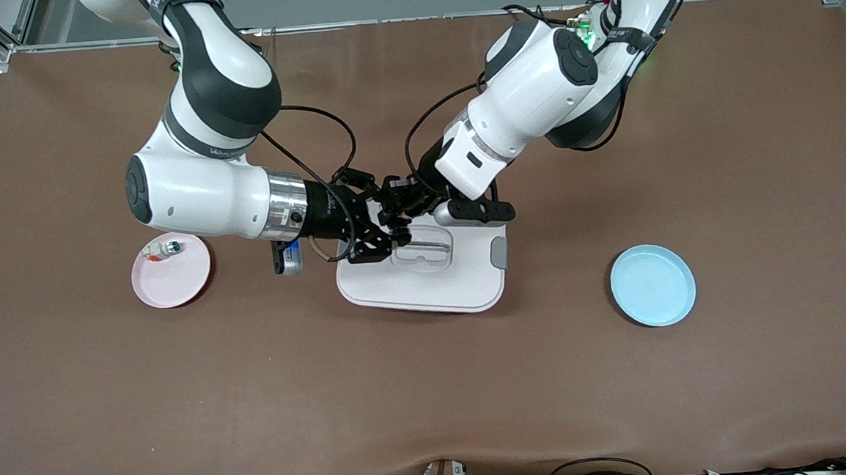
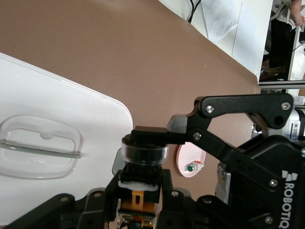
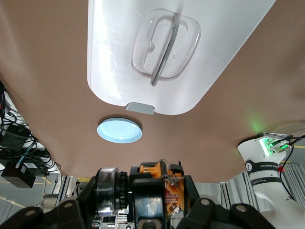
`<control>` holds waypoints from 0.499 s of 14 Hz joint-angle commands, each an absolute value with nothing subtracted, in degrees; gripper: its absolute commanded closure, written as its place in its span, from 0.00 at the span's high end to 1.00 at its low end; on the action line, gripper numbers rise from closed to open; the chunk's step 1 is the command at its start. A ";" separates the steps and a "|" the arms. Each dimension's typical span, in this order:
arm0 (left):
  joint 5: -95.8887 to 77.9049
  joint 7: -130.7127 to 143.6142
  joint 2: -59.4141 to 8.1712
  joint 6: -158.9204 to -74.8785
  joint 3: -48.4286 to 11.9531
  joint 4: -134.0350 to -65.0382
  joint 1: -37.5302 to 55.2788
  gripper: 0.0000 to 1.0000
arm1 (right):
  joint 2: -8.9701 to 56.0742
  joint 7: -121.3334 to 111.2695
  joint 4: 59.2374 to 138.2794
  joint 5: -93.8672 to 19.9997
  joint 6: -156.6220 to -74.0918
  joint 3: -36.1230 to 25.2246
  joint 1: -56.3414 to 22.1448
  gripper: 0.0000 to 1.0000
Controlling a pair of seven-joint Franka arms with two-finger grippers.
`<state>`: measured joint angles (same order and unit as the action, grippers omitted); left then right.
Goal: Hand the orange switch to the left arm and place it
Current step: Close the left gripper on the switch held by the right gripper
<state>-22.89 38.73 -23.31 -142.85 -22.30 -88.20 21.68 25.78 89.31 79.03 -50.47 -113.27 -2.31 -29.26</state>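
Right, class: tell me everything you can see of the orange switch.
The orange switch is a tiny part with a black and orange body and a round black, clear-rimmed end. It is held up in the air over the white box, at the edge toward the arms' bases. Both tools are shut on it: the right tool and the left tool meet there. It touches nothing else.

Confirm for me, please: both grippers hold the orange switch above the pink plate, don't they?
Not quite. Both the left gripper and the right gripper are shut on the orange switch, but over the box, not the pink plate, as the front view shows.
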 commanded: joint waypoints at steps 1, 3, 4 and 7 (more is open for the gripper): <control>-18.82 37.71 -23.12 -143.17 -20.92 -87.10 20.14 0.00 | 26.10 89.30 78.57 -49.13 -110.83 -2.37 -30.76 1.00; -17.50 37.62 -23.12 -143.09 -20.92 -87.01 19.25 0.00 | 26.02 89.30 78.57 -48.96 -110.74 -2.37 -30.76 1.00; -16.79 37.62 -23.20 -143.09 -20.92 -87.01 18.64 0.00 | 26.02 89.30 78.57 -48.69 -110.74 -2.37 -30.76 1.00; -15.91 37.44 -23.12 -142.82 -20.83 -87.27 17.23 0.00 | 26.02 89.30 78.57 -47.90 -110.74 -2.37 -30.76 1.00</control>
